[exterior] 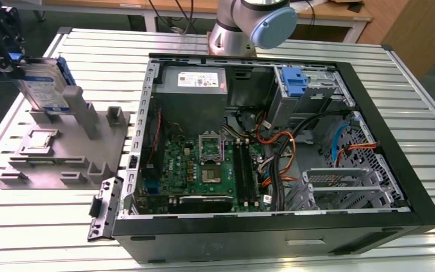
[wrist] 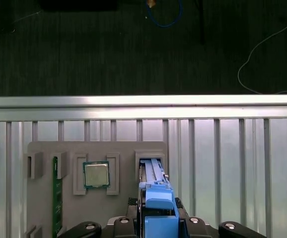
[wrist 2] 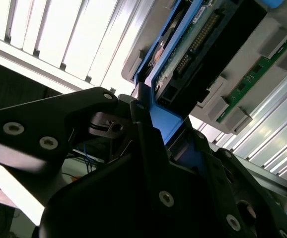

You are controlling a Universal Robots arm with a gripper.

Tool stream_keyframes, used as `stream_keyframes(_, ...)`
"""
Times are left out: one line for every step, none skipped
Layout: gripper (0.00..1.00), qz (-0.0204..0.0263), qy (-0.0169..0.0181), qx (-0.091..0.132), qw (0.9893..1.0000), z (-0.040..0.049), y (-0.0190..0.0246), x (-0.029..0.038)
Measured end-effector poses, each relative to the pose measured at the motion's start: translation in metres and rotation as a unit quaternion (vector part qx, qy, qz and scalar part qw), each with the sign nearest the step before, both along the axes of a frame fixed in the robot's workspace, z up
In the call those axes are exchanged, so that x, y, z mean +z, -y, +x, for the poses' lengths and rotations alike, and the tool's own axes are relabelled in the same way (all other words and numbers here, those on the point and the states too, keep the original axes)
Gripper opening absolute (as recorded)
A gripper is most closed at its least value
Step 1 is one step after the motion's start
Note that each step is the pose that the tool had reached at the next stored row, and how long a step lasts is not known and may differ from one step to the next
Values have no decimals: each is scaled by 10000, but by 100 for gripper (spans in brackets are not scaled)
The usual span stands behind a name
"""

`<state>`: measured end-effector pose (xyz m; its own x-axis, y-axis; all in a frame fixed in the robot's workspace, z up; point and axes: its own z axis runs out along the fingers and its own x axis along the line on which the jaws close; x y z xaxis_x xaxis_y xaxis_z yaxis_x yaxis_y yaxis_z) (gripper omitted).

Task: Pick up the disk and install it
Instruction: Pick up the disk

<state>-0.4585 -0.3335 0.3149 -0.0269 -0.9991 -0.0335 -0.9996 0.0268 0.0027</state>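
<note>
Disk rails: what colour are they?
Blue. The rails on the disk show best in the first wrist view.

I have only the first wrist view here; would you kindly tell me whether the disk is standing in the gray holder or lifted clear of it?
Observer: In the exterior view the disk stands upright, and its lower edge looks seated in the gray holder, on the exterior view's left of the open computer case.
Operator: Thank you. Is the claw closed on it?
Observer: In the second wrist view the claw is shut on the disk, clamping its blue rail from both sides.
Operator: What occupies the case's drive cage?
Observer: A blue bracket sits in the metal cage, at the corner nearest the arm's base.
</note>
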Motion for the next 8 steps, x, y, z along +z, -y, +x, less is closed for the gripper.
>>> stream_keyframes(36,-1,0,0,10000,0,0,13)
stream_keyframes(36,-2,0,0,10000,0,0,28)
stream_keyframes(36,-3,0,0,10000,0,0,44)
stream_keyframes(36,-4,0,0,10000,0,0,60)
stream_keyframes(36,-4,0,0,10000,0,0,75)
stream_keyframes(36,-5,0,0,10000,0,0,90)
stream_keyframes(36,-6,0,0,10000,0,0,105)
stream_keyframes(36,-7,-1,0,10000,0,0,117)
